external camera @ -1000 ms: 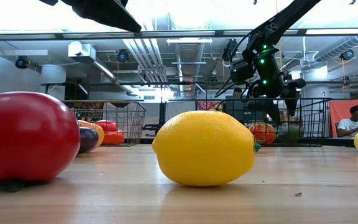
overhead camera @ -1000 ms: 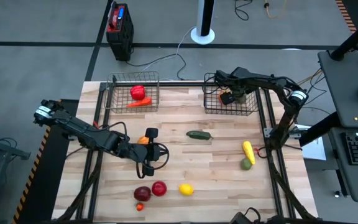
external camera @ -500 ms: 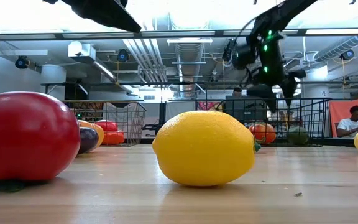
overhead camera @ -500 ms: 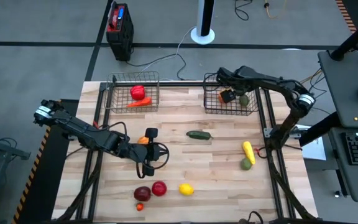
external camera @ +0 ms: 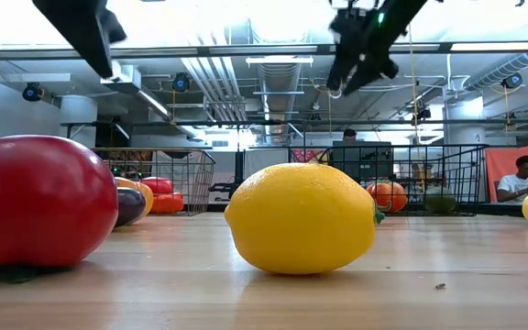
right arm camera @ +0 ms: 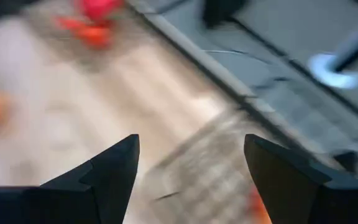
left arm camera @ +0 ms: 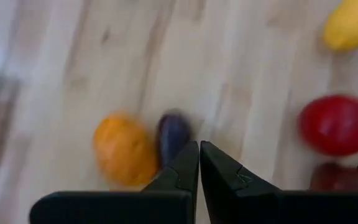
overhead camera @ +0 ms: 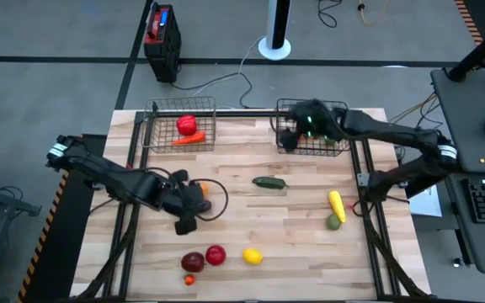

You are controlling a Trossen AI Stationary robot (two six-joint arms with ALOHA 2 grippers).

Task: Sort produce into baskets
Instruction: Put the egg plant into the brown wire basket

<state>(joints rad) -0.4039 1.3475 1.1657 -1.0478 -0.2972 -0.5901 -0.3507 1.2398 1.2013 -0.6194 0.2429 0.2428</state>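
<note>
Pale wooden boards made up the table (overhead camera: 301, 244), seen from above with two dark wire baskets at its far edge: the left basket (overhead camera: 154, 135) held a red piece and a carrot, and the right basket (overhead camera: 337, 150) lay under the right gripper (overhead camera: 291, 137), which hung over its left part with nothing seen in it. The left gripper (overhead camera: 194, 195) hung well above the middle-left of the table, its fingers pressed together, just beside an orange piece (overhead camera: 201, 190). Loose on the boards lay a dark green cucumber (overhead camera: 269, 182), a yellow piece (overhead camera: 336, 203) touching a green one (overhead camera: 333, 221), and nearer the front a lemon (overhead camera: 252, 256), a red apple (overhead camera: 215, 254) and a dark red piece (overhead camera: 193, 262). From table height, the lemon (external camera: 302, 218) filled the middle and a big red fruit (external camera: 37, 202) the left, with both baskets behind; the right basket (external camera: 466, 174) showed an orange piece (external camera: 388, 195) and a green piece (external camera: 439, 197) inside, and the right gripper (external camera: 360, 69) hung well above it. The left wrist camera showed its fingers (left arm camera: 185, 169) closed on nothing, their tips above a purple piece (left arm camera: 173, 134) next to an orange one (left arm camera: 124, 151). The right wrist camera showed its fingers (right arm camera: 114, 165) spread wide and empty over blurred mesh and table.
</note>
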